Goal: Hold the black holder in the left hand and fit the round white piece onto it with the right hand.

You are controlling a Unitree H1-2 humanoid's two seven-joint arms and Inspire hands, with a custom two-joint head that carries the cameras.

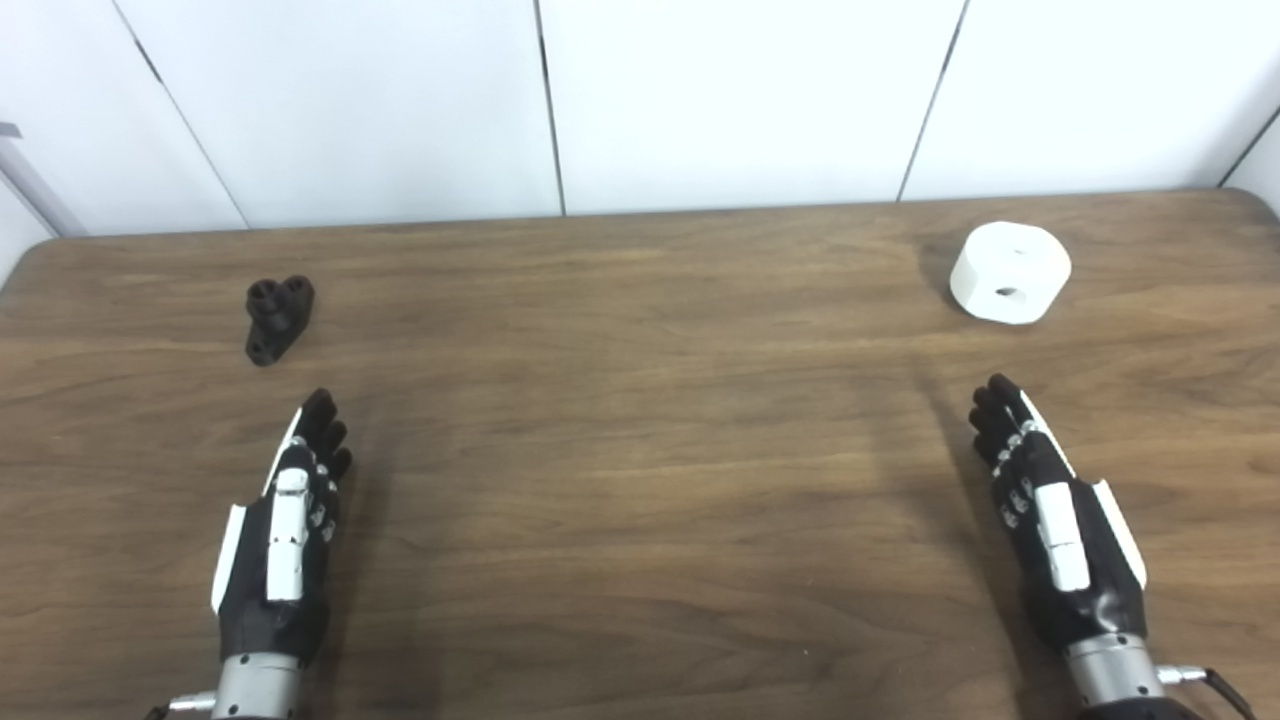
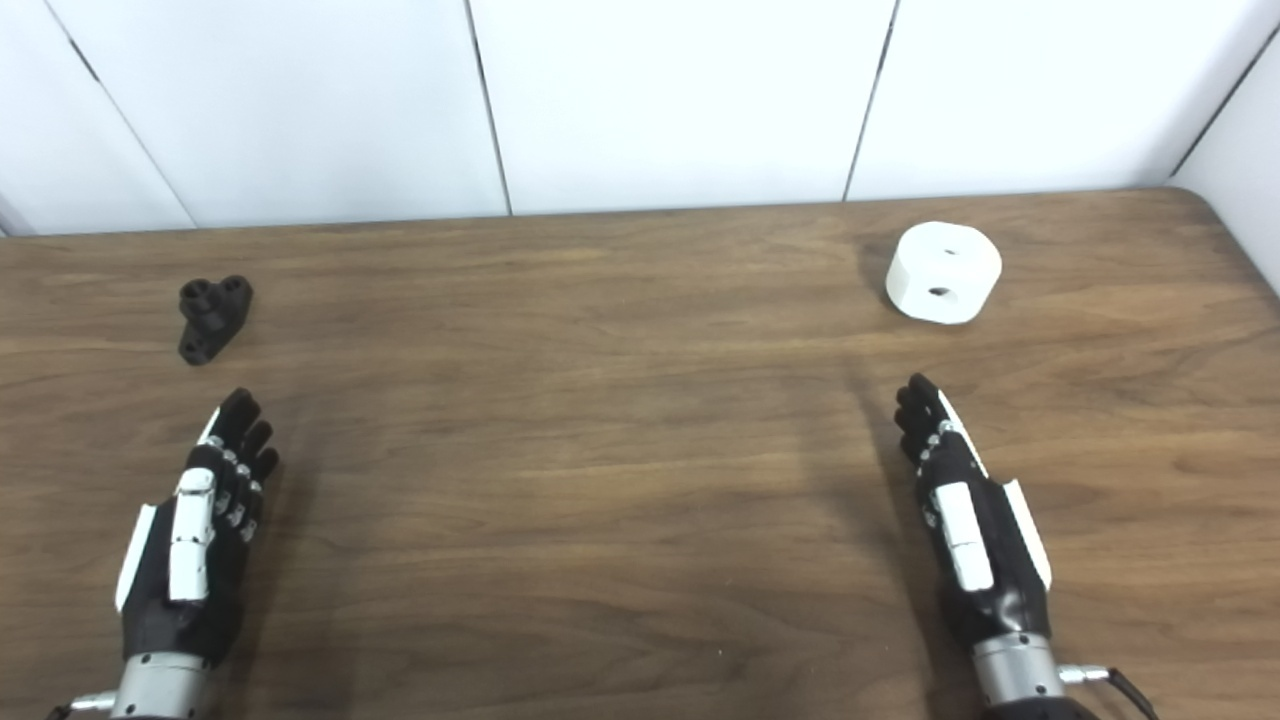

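The black holder [image 1: 277,316] lies on the wooden table [image 1: 640,450] at the far left, a small piece with two round sockets at its far end. At the far right rests the round white piece [image 1: 1010,272], a thick disc with a hole on top and one in its side. My left hand [image 1: 290,510] hovers near the front left, just short of the holder, fingers stretched out and holding nothing. My right hand [image 1: 1050,510] mirrors it at the front right, open and empty, a short way in front of the white piece.
White wall panels [image 1: 640,100] rise right behind the table's far edge. The table's rounded right corner [image 2: 1215,215] sits close beyond the white piece. Bare wood lies between the two hands.
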